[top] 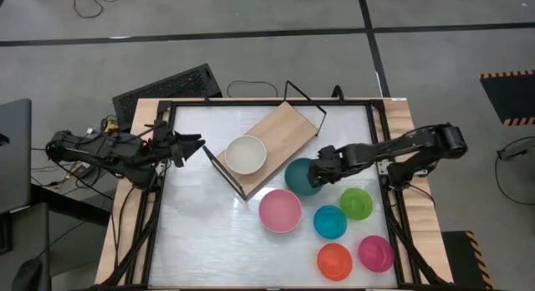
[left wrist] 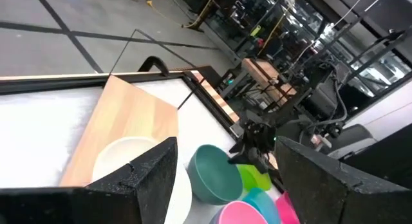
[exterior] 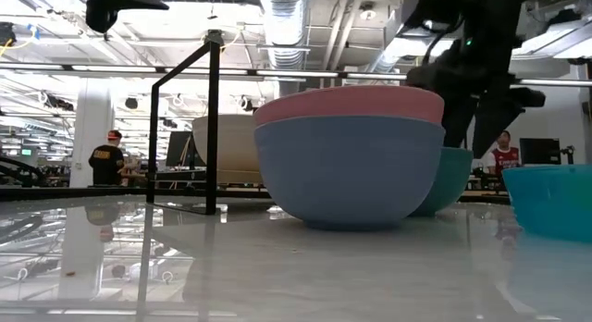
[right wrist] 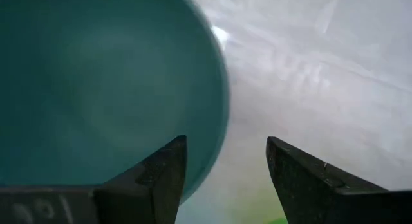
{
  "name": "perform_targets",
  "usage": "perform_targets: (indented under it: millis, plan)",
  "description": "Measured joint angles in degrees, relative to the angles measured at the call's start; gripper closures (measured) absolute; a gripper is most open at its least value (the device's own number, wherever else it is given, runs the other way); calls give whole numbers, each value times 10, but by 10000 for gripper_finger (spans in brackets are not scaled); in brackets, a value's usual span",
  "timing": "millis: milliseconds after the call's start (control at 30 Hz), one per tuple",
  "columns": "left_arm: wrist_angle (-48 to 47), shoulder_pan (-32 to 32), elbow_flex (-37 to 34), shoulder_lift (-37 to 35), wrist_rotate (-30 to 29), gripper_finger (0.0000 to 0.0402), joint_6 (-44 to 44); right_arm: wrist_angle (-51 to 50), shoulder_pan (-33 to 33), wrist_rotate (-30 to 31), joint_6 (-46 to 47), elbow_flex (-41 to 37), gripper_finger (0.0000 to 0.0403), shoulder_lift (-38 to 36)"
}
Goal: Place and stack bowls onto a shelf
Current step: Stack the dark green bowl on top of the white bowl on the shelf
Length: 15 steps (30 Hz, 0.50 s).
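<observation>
The shelf (top: 280,134), a light wooden board with black wire end frames, lies slantwise mid-table. A white bowl (top: 246,155) sits on its near end. A teal bowl (top: 298,177) stands on the table beside the shelf. My right gripper (top: 318,167) is open at that bowl's right rim (right wrist: 219,114), one finger over the inside and one outside; I cannot tell whether they touch. My left gripper (top: 199,145) hovers open at the table's left, pointing toward the shelf (left wrist: 129,114).
Near the teal bowl stands a pink bowl (top: 280,211), nested in a blue-grey one (exterior: 347,174). Small blue (top: 330,222), green (top: 356,203), orange-red (top: 334,261) and magenta (top: 375,252) bowls crowd the near right. A keyboard (top: 167,89) lies beyond the far edge. People (exterior: 106,160) stand in the room behind.
</observation>
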Motion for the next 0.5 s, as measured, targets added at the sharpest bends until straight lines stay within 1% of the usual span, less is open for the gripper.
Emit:
perform_targets:
  millis: [100,200,267,400,500]
  plan:
    - [-11,0,0,0,-4,157,0,13,-6,-15,-2,0,187,21]
    - [-14,0,0,0,-17,157,6,31,-15,-36,-7,0,227,36]
    - [-14,0,0,0,-22,157,10,32,-19,-40,-3,0,266,42]
    - [-14,0,0,0,-31,157,22,30,-27,-35,2,1,371,40]
    - [-14,0,0,0,-34,157,23,15,-39,-28,4,1,376,26]
